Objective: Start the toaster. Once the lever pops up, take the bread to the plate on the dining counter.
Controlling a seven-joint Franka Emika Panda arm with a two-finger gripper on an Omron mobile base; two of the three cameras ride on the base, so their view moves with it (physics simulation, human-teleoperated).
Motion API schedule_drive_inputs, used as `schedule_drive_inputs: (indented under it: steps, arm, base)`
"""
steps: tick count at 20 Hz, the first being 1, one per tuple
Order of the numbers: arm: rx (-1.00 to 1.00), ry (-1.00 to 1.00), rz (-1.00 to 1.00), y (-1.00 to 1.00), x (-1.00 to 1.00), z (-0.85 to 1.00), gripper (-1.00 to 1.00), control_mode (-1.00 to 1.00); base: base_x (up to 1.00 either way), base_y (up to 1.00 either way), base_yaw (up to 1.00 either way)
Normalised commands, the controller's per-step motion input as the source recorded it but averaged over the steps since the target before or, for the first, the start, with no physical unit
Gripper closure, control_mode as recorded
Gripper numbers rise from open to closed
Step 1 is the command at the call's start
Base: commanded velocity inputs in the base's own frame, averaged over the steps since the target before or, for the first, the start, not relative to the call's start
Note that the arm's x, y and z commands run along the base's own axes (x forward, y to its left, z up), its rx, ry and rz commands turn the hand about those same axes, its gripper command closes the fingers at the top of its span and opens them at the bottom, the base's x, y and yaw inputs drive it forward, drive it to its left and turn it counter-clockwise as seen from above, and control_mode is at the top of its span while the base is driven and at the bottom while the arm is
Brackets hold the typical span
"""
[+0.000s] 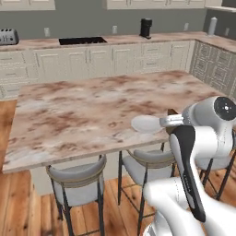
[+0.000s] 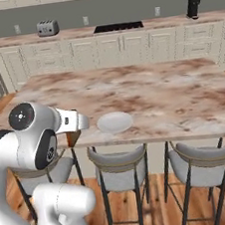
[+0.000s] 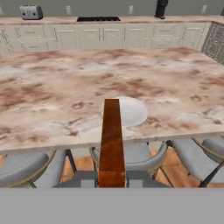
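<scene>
My gripper [image 3: 112, 181] is clamped narrow on the bread [image 3: 112, 140], the slice seen edge-on in the hand view as a tall orange-brown strip rising between my fingertips. In the right base view the bread [image 2: 73, 137] hangs below my hand, just off the near edge of the dining counter [image 2: 172, 96]. The plate [image 3: 129, 110] sits bare on the counter near that edge, just beyond the slice, not touching it; the left base view puts the plate [image 1: 146, 123] just beside my wrist. Toaster [image 2: 47, 27] stands well apart on the far worktop against the wall. Grey stools [image 2: 119, 169] tucked under the near counter edge. Black coffee machine [image 2: 193, 6] on the far worktop.
</scene>
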Motion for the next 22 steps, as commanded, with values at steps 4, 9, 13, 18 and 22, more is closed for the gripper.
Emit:
schedule_drive_inputs:
  steps: [4,9,13,18,22]
  arm:
    - [0.0,0.0,0.0,0.0,0.0,0.0,1.0,1.0]
    - [0.0,0.0,0.0,0.0,0.0,0.0,1.0,1.0]
    - [0.0,0.0,0.0,0.0,0.0,0.0,1.0,1.0]
    - [0.0,0.0,0.0,0.0,0.0,0.0,1.0,1.0]
    - [0.0,0.0,0.0,0.0,0.0,0.0,1.0,1.0]
  base:
    - [0.47,-0.46,0.09]
    - [0.5,-0.08,0.07]
    - [0.52,-0.01,0.05]
    - [0.46,-0.04,0.07]
    - [0.45,-0.09,0.09]
